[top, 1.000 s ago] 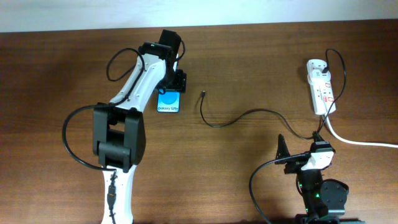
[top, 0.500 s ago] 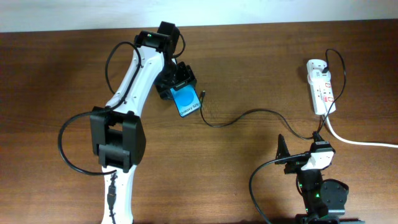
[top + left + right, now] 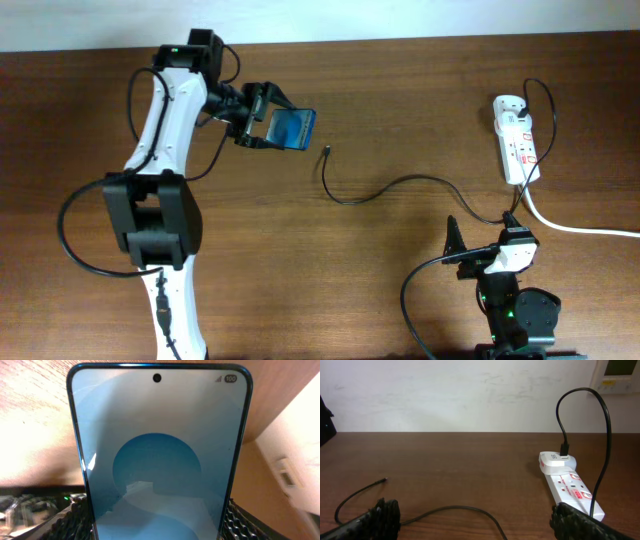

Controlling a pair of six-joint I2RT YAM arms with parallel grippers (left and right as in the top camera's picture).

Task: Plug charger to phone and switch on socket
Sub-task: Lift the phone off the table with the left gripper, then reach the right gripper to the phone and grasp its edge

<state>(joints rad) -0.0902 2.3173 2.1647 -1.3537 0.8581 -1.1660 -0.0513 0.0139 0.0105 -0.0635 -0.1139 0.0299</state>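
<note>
My left gripper (image 3: 262,120) is shut on the phone (image 3: 292,128) and holds it lifted off the table, turned with its free end toward the right. In the left wrist view the phone's blue screen (image 3: 159,455) fills the frame between my fingers. The charger cable (image 3: 390,185) lies on the table, its plug tip (image 3: 328,152) just below and right of the phone; the tip also shows in the right wrist view (image 3: 384,480). The white socket (image 3: 515,140) lies at the far right and also shows in the right wrist view (image 3: 567,482). My right gripper (image 3: 475,527) is open and empty, parked near the front edge.
A thick white cord (image 3: 580,226) runs from the socket off the right edge. A white adapter (image 3: 556,461) is plugged in at the socket's far end. A pale wall lies behind the table's back edge.
My left gripper has lifted the phone off the table, swung slightly back and to the right, and turned it so it points right. The charger, the socket and the right arm have not moved.
</note>
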